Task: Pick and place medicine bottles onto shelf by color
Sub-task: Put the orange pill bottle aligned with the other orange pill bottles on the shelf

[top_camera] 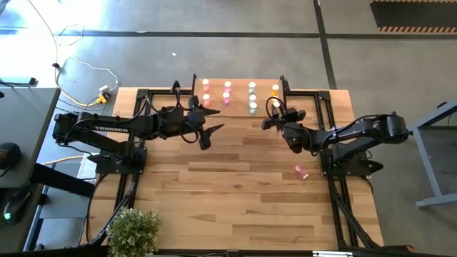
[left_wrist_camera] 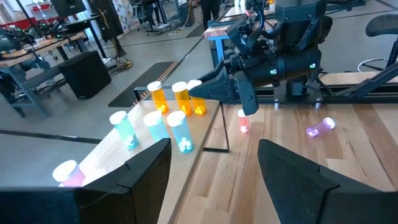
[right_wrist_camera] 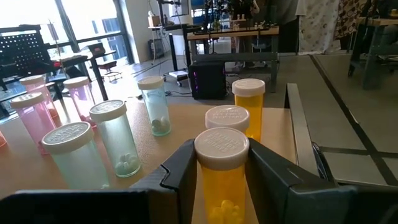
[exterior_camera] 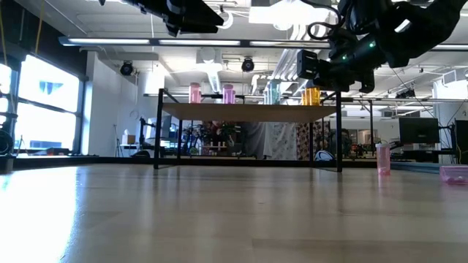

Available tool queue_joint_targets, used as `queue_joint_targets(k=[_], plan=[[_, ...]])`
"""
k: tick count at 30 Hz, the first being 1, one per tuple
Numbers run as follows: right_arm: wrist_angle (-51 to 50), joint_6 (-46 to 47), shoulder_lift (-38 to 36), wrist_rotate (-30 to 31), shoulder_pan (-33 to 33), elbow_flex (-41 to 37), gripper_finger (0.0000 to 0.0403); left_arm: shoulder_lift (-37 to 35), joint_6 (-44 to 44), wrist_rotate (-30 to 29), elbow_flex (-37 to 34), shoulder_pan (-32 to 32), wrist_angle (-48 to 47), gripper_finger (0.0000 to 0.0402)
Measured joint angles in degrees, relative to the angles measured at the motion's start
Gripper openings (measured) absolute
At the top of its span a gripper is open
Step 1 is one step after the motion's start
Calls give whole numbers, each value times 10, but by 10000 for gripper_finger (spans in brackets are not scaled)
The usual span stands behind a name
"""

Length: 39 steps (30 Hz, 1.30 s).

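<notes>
The shelf (top_camera: 239, 107) stands at the table's far edge and carries upright medicine bottles in colour groups: pink (top_camera: 206, 90), pale teal (top_camera: 252, 97) and orange (top_camera: 275, 88). My right gripper (right_wrist_camera: 222, 171) is at the shelf's right end, shut on an orange bottle (right_wrist_camera: 222, 163) in front of two other orange bottles (right_wrist_camera: 249, 102). My left gripper (left_wrist_camera: 214, 180) hangs open and empty above the table near the shelf's left part. One pink bottle (exterior_camera: 382, 159) stands on the table and another (top_camera: 301, 171) lies on its side. My right gripper pinches the orange bottle's body just under its white cap (right_wrist_camera: 222, 186), one finger (right_wrist_camera: 180, 171) on each side. The fingers reach in level from the table's near side. The bottle is upright. It stands on the shelf.
Teal bottles (right_wrist_camera: 118, 140) stand close beside the held one, with pink ones (right_wrist_camera: 34, 112) farther along the shelf. A potted plant (top_camera: 132, 232) sits at the table's near left corner. Bare planks lie between the arms and the near edge.
</notes>
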Motion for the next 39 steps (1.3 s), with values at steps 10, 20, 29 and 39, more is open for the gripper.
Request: queue_joint_targets(k=[10,20,29,39], plan=[[5,0,0,5,11,0,108,0,0,0,0,0,0,229],[8,0,0,14,17,-1,108,0,0,0,0,0,0,229],[3,0,0,13,17,-1,108,0,0,0,0,0,0,229],[10,4,0,17,17,-1,129,0,0,0,0,0,0,229]])
